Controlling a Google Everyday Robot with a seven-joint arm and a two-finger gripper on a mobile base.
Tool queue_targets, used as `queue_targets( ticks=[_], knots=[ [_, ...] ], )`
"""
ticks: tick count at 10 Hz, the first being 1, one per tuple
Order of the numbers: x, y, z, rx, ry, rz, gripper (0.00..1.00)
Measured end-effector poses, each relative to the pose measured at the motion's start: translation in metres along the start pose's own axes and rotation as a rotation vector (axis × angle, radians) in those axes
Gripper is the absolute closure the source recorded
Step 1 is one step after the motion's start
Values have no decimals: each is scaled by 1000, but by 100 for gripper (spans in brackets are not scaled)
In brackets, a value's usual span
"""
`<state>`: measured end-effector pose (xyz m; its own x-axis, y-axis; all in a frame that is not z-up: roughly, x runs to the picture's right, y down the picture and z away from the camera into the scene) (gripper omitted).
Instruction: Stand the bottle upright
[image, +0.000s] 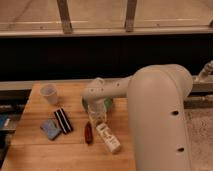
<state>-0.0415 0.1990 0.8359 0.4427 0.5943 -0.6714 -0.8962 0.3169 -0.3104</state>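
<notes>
The white bottle (109, 138) lies on its side on the wooden table (35, 150), running from near the middle toward the front right. My gripper (97, 118) hangs down from the big white arm (155, 110), just above and behind the bottle's upper end. A green bowl (107, 105) sits behind the gripper, mostly hidden by the arm.
A small dark red-brown elongated object (88, 133) lies just left of the bottle. A black striped packet (63, 120) and a blue packet (50, 129) lie further left. A pale plastic cup (49, 93) stands at the back left. A dark wall runs behind the table.
</notes>
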Motion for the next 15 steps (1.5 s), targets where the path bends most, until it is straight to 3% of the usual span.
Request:
queue_targets(
  ticks=[1,2,7,12,15],
  knots=[
    [0,-1,-1,7,-1,2,95],
    [0,-1,-4,14,-5,1,99],
    [-5,-13,-41,74,-68,19,100],
    [-29,-62,-110,149,-188,82,100],
    [-35,-84,-129,176,-235,122,100]
  ],
)
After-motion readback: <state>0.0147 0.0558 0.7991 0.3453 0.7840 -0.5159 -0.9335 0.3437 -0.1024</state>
